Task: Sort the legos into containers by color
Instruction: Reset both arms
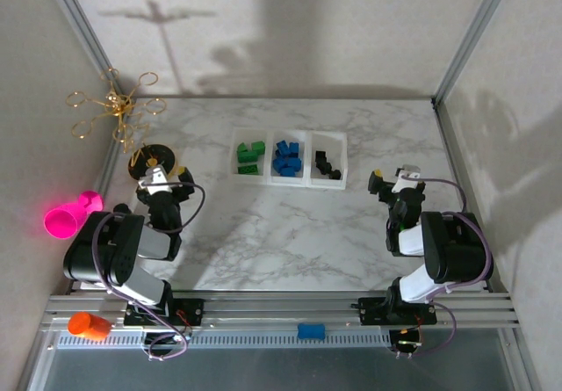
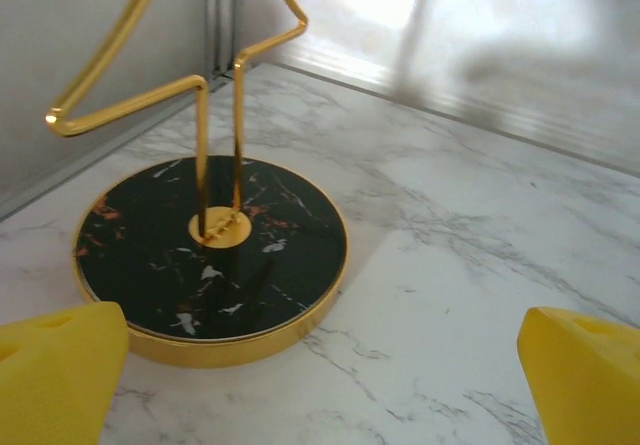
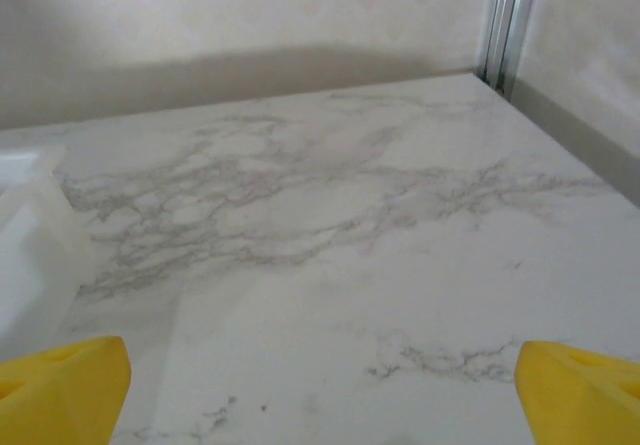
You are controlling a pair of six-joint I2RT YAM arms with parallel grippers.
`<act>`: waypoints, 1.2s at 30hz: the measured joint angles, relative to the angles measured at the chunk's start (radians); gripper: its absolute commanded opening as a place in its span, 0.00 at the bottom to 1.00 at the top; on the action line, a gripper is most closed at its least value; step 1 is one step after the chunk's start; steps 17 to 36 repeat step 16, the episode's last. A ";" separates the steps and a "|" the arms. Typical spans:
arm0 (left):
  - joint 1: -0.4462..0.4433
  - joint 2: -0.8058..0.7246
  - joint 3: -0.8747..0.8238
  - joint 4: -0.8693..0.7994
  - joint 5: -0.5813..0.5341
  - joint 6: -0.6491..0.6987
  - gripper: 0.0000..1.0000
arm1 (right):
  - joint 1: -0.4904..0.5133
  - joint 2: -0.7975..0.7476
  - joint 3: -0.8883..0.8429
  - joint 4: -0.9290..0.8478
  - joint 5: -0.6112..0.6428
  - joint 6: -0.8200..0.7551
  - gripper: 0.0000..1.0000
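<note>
Three joined translucent-white containers (image 1: 270, 136) stand in a row at the table's middle back. Green legos (image 1: 249, 156) lie in the left tray, blue legos (image 1: 287, 158) in the middle one, and black legos (image 1: 327, 164) in the right one. My left gripper (image 1: 158, 176) rests at the left beside the black-and-gold dish, open, with the dish in view between its yellow fingertips (image 2: 55, 370). My right gripper (image 1: 395, 180) sits just right of the trays, open and empty (image 3: 322, 395). A tray wall (image 3: 30, 235) shows at the left of the right wrist view.
The round black-and-gold dish (image 2: 210, 245) carries a gold wire stand (image 1: 114, 110). A pink cup (image 1: 70, 215) lies off the table's left edge. An orange cylinder (image 1: 88, 324) and a flat blue block (image 1: 311, 330) sit on the front rail. Walls enclose the table.
</note>
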 measured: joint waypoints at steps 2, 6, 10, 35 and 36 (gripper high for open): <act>-0.003 0.000 0.005 0.000 0.010 0.010 0.99 | 0.002 0.000 0.000 0.010 0.000 -0.003 0.99; -0.006 0.000 0.008 0.000 0.020 0.018 0.99 | 0.002 0.000 0.000 0.016 -0.008 -0.011 0.99; -0.006 0.000 0.008 0.000 0.024 0.021 0.99 | 0.002 0.000 0.000 0.016 -0.016 -0.018 0.99; -0.006 0.000 0.009 0.000 0.027 0.021 1.00 | 0.002 0.000 0.000 0.016 -0.022 -0.021 0.99; -0.006 0.000 0.009 0.000 0.027 0.021 1.00 | 0.002 0.000 0.000 0.016 -0.022 -0.021 0.99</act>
